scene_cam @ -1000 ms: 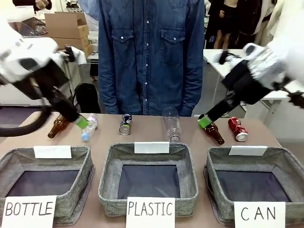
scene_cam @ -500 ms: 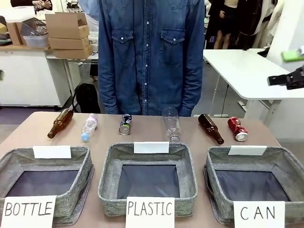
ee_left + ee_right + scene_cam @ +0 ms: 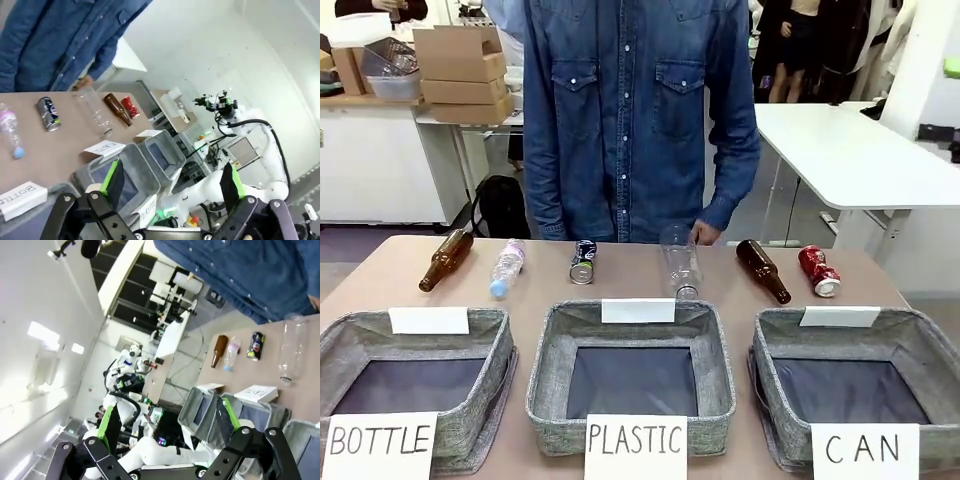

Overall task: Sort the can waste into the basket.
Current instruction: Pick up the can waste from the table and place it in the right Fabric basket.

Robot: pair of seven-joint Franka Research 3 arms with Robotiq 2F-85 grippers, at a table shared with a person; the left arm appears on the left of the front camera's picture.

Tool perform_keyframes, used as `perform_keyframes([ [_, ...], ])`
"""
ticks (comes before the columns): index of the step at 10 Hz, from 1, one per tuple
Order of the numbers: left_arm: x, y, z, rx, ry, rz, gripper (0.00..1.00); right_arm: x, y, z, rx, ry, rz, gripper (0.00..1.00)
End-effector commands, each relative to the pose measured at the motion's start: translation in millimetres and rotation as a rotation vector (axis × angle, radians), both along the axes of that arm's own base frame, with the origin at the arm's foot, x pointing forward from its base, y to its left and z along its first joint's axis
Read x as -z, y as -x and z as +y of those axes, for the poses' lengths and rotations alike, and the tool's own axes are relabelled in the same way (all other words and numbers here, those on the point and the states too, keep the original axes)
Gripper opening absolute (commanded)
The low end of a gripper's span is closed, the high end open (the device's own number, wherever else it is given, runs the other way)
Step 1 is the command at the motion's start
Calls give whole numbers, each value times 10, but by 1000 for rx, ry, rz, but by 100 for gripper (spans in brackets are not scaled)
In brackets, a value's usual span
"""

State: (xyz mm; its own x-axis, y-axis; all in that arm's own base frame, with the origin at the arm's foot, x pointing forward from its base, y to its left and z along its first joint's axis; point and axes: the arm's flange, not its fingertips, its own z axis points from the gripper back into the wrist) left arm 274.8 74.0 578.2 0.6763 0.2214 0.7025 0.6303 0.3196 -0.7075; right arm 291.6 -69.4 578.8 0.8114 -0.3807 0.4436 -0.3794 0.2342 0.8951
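Red can (image 3: 819, 271) lies on the desk (image 3: 630, 285) just beyond the grey "CAN" basket (image 3: 920, 345), the black-blue can (image 3: 584, 261) well to its left, while left tool (image 3: 172, 175) and right tool (image 3: 167, 412) gape wide, holding nothing.

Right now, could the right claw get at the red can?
Probably yes. The red can lies bare at the table's right end, apart from the brown bottle beside it, and the person's hand is by the clear bottle. The right claw is open, high above the table, so it must descend.
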Motion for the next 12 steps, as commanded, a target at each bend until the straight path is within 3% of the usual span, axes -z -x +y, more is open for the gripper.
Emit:
perform_keyframes([
  [1, -67, 99, 105, 42, 75, -55, 100, 7, 11, -10, -40, 4, -16, 100],
  [9, -67, 99, 105, 42, 75, -55, 100, 7, 11, -10, -40, 4, -16, 100],
  [10, -67, 99, 105, 42, 75, -55, 100, 18, 60, -19, -37, 11, 23, 100],
  [12, -67, 99, 105, 42, 75, -55, 100, 73, -259, 206, 49, 289, 47, 100],
])
